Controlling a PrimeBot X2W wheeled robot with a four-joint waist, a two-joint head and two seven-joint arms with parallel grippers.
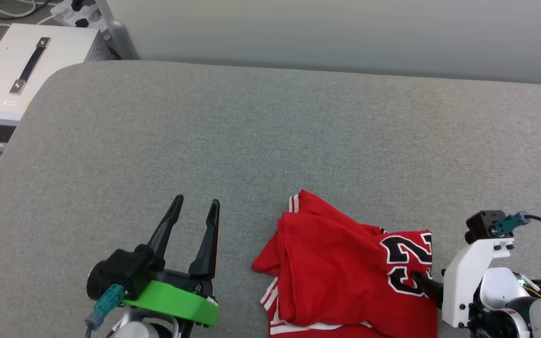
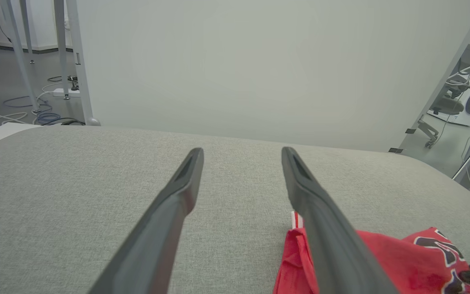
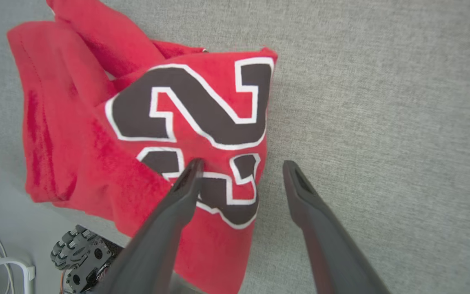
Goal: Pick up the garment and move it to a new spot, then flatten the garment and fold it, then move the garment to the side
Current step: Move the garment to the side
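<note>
Garment position: the garment (image 1: pixel 336 263) lies bunched and creased on the grey padded surface (image 1: pixel 270 141), at the near edge, to the right of centre in the head view; red-and-white striped trim shows at its far tip and along its near left hem; a large black numeral outlined in white faces upward on its right-hand portion.

Left gripper (image 1: pixel 197 201): jaws fully spread; nothing between the fingers; it sits over bare surface to the left of the garment, with a clear strip of grey between them; in the left wrist view the garment (image 2: pixel 402 257) appears low on the right, partly hidden behind the right-hand finger.

Right gripper (image 3: pixel 243 163): jaws fully spread; nothing is clamped; in the right wrist view one fingertip (image 3: pixel 194 165) lies over the lower part of the numeral on the garment (image 3: pixel 96 134), while the other fingertip lies over bare grey surface just beyond the cloth; the right edge of the garment therefore runs between the two fingers; whether the fingertip actually touches the fabric cannot be determined.

Surroundings: a white case with a black handle (image 1: pixel 26 65) stands beyond the far left corner of the surface.
</note>
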